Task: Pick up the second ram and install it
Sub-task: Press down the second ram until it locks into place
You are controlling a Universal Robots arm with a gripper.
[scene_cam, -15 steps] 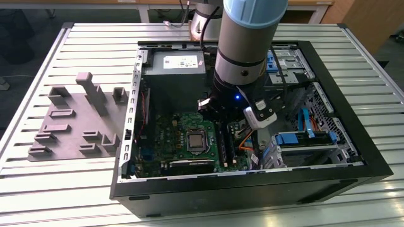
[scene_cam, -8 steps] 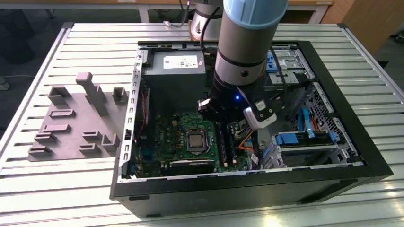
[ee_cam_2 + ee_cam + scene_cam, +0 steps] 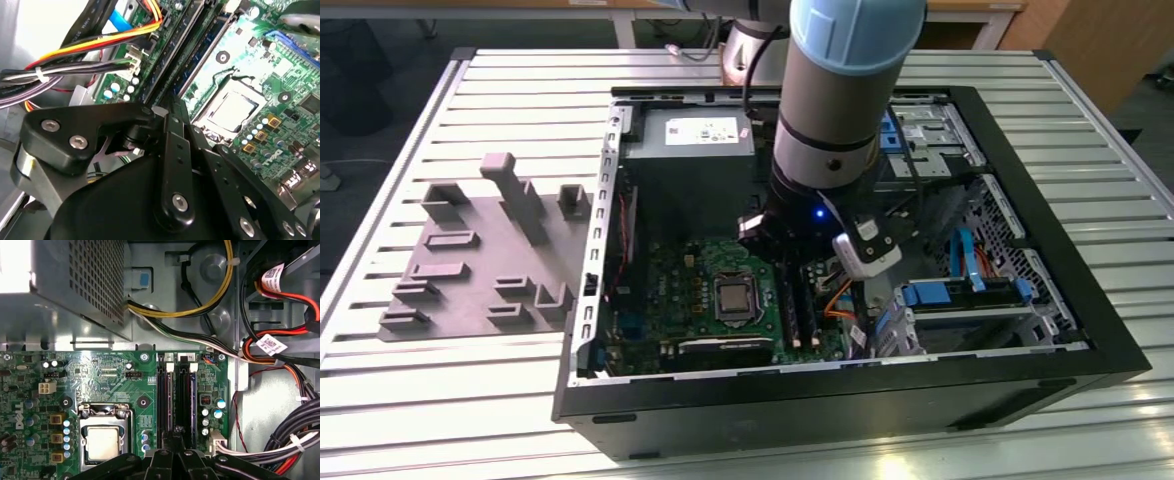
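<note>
The installing step is judged in hand: the clenched end effector [image 3: 175, 447] is pressed over the memory slots [image 3: 176, 395] beside the processor socket [image 3: 103, 437], so firm seating pressure is called for.

Nothing legible enough to quote except the DELL logo. White barcode tag [image 3: 270, 345] wrapped on red cable [image 3: 295, 330]; second tag [image 3: 272, 277] on the bundle nearby. White label [image 3: 698, 130] with fine print on power supply [image 3: 687, 160]. White logo [image 3: 19, 415] printed at motherboard [image 3: 100, 375] edge.
</note>
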